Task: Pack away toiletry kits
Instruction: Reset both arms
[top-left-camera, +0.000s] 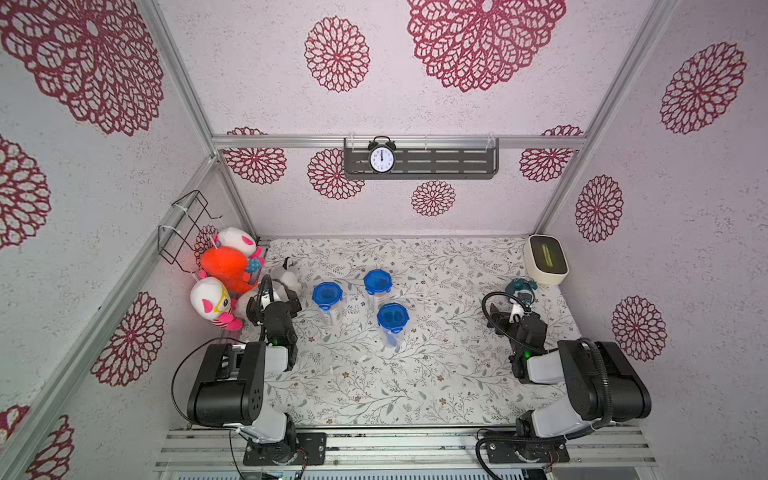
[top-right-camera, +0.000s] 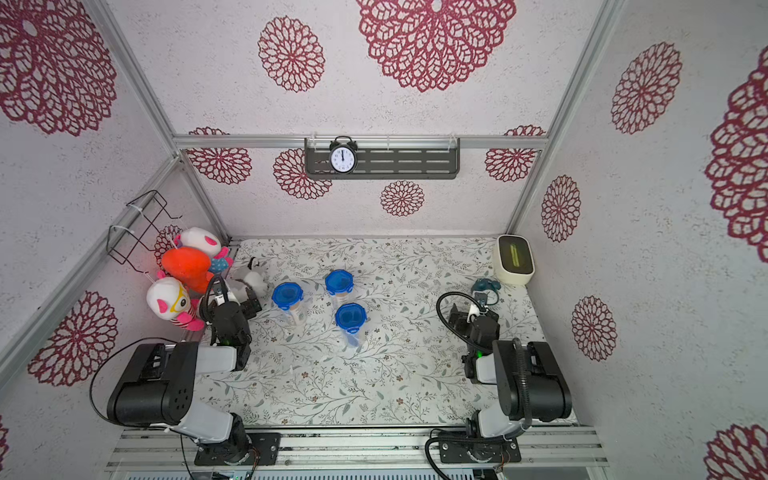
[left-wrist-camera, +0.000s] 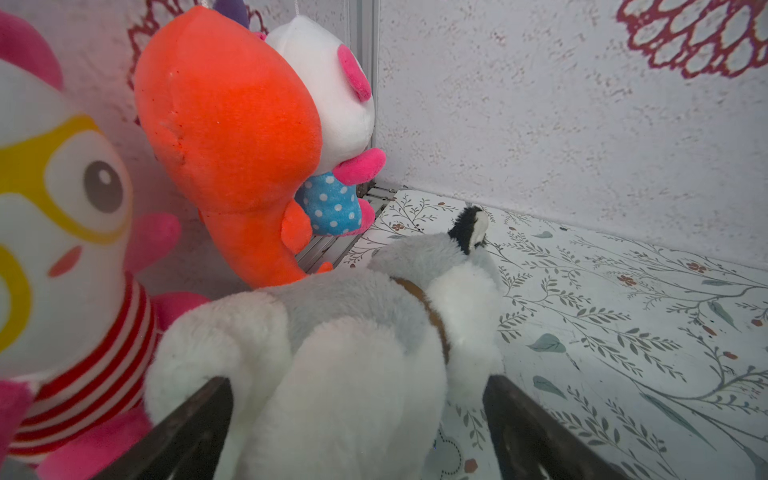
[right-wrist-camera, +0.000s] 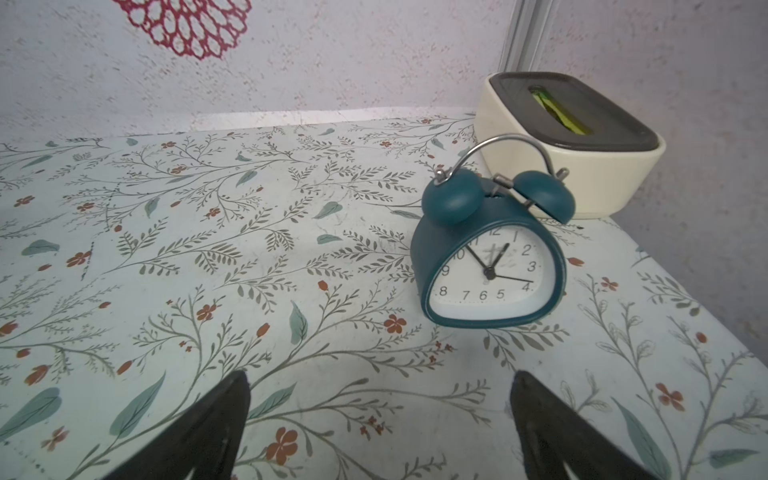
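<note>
Walls: pale, rough-textured back wall (top-left-camera: 415, 104) and side walls, printed with crimson lace-like flower medallions in several sizes
Frame: silver aluminium rails (top-left-camera: 291, 142) up the corners and across the back wall
Shelf: dark grey slotted shelf (top-left-camera: 449, 164) hung on the back rail, a black twin-bell clock (top-left-camera: 381, 159) at its left end
Rack: black wire rack (top-left-camera: 183, 226) tied to the left side rail
Surface: surface (top-left-camera: 415, 374) covered in white print with grey-green sprigs and small red flowers
Light: bright, even, soft shadows

Numerals 1–12 on teal clock (right-wrist-camera: 490, 266)
</note>
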